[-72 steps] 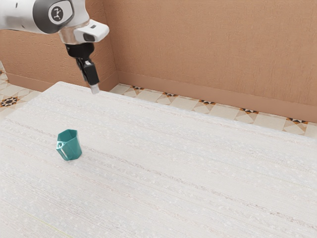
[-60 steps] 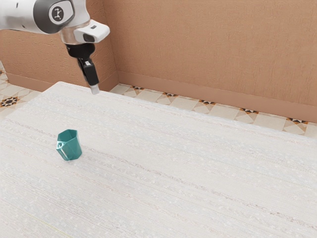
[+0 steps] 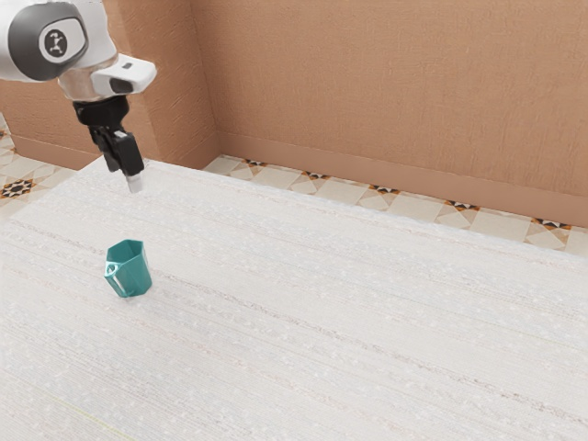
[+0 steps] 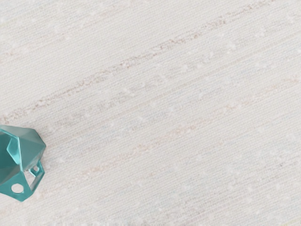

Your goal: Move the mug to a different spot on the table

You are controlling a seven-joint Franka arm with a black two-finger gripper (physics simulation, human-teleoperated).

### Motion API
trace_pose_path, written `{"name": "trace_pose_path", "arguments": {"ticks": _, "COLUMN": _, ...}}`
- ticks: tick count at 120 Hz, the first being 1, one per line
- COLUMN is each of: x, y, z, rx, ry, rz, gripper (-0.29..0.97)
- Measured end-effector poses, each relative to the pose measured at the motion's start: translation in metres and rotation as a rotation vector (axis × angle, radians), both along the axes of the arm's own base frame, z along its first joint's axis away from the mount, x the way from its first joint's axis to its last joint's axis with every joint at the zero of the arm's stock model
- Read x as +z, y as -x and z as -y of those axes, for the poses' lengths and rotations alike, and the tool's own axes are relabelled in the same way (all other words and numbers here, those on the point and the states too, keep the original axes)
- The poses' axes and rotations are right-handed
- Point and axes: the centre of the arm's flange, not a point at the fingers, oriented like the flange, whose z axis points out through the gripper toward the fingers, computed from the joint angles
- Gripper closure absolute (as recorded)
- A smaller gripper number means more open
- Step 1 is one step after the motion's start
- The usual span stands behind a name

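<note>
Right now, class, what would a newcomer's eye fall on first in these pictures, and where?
The small teal faceted mug stands upright on the pale woven-textured table, toward the exterior view's left. The white arm's black two-finger gripper hangs higher in that view, apart from the mug and not touching it.

Side and seemingly overhead; shared mug

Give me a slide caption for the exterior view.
Franka gripper poised above the white table, apart from the teal mug.
</note>
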Motion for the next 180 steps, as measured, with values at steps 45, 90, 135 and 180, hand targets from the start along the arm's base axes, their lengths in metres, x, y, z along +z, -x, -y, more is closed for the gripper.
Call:
{"name": "trace_pose_path", "arguments": {"ticks": 45, "x": -0.083, "y": 0.000, "z": -0.063, "rx": 0.332, "ry": 0.010, "rz": 0.023, "gripper": 0.00}}
{"name": "trace_pose_path", "arguments": {"ticks": 90, "x": -0.171, "y": 0.014, "z": -0.109, "rx": 0.537, "ry": 0.018, "rz": 0.081, "gripper": 0.00}}
{"name": "trace_pose_path", "arguments": {"ticks": 135, "x": -0.262, "y": -0.009, "z": -0.142, "rx": 0.606, "ry": -0.004, "rz": 0.133, "gripper": 0.00}}
{"name": "trace_pose_path", "arguments": {"ticks": 180, "x": -0.298, "y": -0.018, "z": -0.171, "rx": 0.652, "ry": -0.016, "rz": 0.141, "gripper": 0.00}}
